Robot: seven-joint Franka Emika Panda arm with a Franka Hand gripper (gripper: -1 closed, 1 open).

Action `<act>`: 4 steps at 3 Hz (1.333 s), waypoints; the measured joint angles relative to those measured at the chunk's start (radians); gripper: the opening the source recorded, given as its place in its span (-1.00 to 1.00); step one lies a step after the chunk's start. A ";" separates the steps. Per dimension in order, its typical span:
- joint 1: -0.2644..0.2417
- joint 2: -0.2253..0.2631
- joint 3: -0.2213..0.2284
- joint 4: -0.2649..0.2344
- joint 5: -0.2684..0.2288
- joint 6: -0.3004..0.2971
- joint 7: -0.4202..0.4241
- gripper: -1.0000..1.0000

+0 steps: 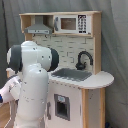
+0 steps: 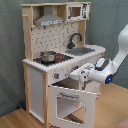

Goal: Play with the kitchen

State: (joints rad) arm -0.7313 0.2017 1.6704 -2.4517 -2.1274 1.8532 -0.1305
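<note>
1. One gripper (image 2: 75, 76) shows only in the second exterior view, reaching toward the kitchen's (image 2: 55, 55) front edge just under the countertop; whether its fingers are parted or closed cannot be told.
2. In the first exterior view the arm's (image 1: 31, 85) bulky white body fills the first exterior view's left and hides the gripper, the stove side and the oven door.
3. The oven door (image 2: 72, 102) hangs swung open below the gripper, a white frame around a window pane; the cavity behind it is too dark to read.
4. A small metallic pot (image 2: 48, 56) sits on the dark hob; its contents cannot be made out.
5. The sink (image 1: 71, 75) is a shallow grey basin set in the white counter, with a curved black faucet (image 1: 83, 59) standing behind it.
6. Higher up, a grey hood (image 1: 38, 28) and a microwave-like compartment (image 1: 70, 23) sit in the light-wood top frame, above a pale tiled back panel.
7. The kitchen stands on a wooden floor (image 2: 112, 107) before a grey curtain (image 2: 11, 50).
</note>
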 joint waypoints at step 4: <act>0.001 0.001 -0.003 -0.003 -0.017 -0.010 -0.064 -1.00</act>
State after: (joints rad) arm -0.7298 0.2024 1.6672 -2.4544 -2.1444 1.8431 -0.1944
